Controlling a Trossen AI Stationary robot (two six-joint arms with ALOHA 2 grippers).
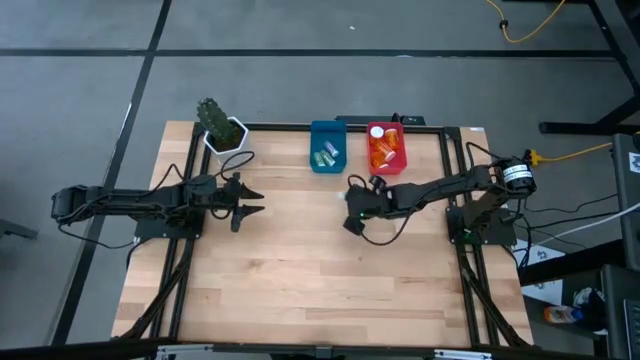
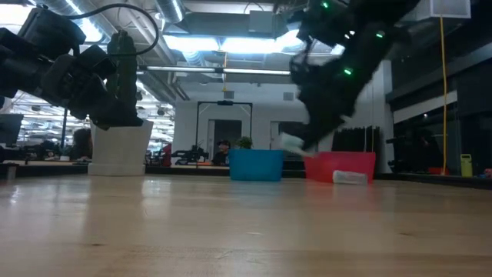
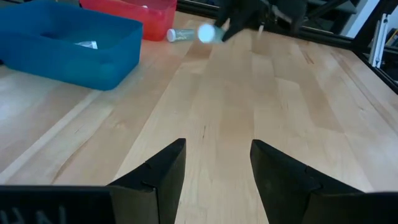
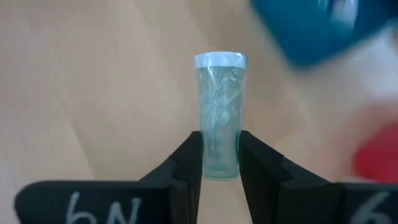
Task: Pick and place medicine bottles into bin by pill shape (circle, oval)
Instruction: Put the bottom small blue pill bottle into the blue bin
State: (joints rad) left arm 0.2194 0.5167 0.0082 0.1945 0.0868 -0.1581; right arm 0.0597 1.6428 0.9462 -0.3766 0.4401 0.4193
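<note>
Pale teal and see-through, a slim vial [image 4: 219, 112] with a light cap sits clamped between the fingers of the right gripper [image 4: 219, 163] — held above the wooden tabletop [image 1: 320, 270], near the front of the two bins. The blue bin [image 1: 327, 147] holds a few small vials; the red bin [image 1: 387, 146] beside it holds orange bottles with white caps. One more small bottle [image 3: 179, 35] lies on its side on the tabletop just in front of the red bin. The left gripper [image 3: 214, 168] hovers over bare wood on the left — fingers spread, holding nothing. A white plant pot [image 1: 226, 135] stands at the back left corner.
</note>
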